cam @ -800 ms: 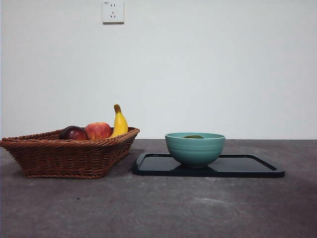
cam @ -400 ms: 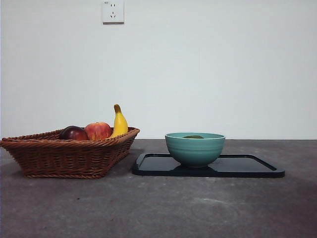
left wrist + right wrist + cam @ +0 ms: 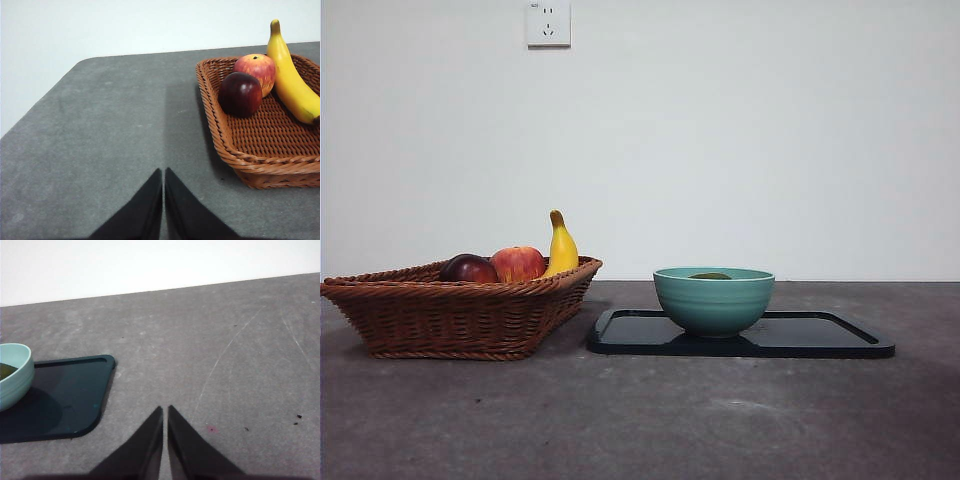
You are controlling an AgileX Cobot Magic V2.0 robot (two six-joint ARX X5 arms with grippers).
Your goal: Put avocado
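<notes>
Step in hand, as judged: the placing looks done. The avocado sits in the bowl and both arms are drawn back clear of the work, so the next move calls for nothing more than holding off, or a check that the fruit lies settled.

Left to right across the table:

Left gripper (image 3: pixel 163 200): black jaws closed tip to tip, holding nothing, over bare grey table (image 3: pixel 640 420) beside the basket.

Brown woven wicker basket (image 3: pixel 460 315), shallow and rectangular. Contents: one dark red-purple round fruit (image 3: pixel 469 268), one red apple with yellow blush (image 3: pixel 518 263) touching it, one yellow banana (image 3: pixel 561 247) leaning against the far rim with its stem up. No avocado in here.

Black flat rectangular tray (image 3: pixel 820 335), just beside the basket, not touching it. The bowl stands near the tray's middle, a little toward the basket; the rest of the tray is bare.

Teal-green glazed ceramic bowl (image 3: pixel 713 300), upright. Contents: the dark green avocado (image 3: pixel 710 276), only its top showing above the rim in the front view, a sliver in the right wrist view.

Right gripper (image 3: pixel 165 440): jaws closed together, empty, over table past the tray's bare end
</notes>
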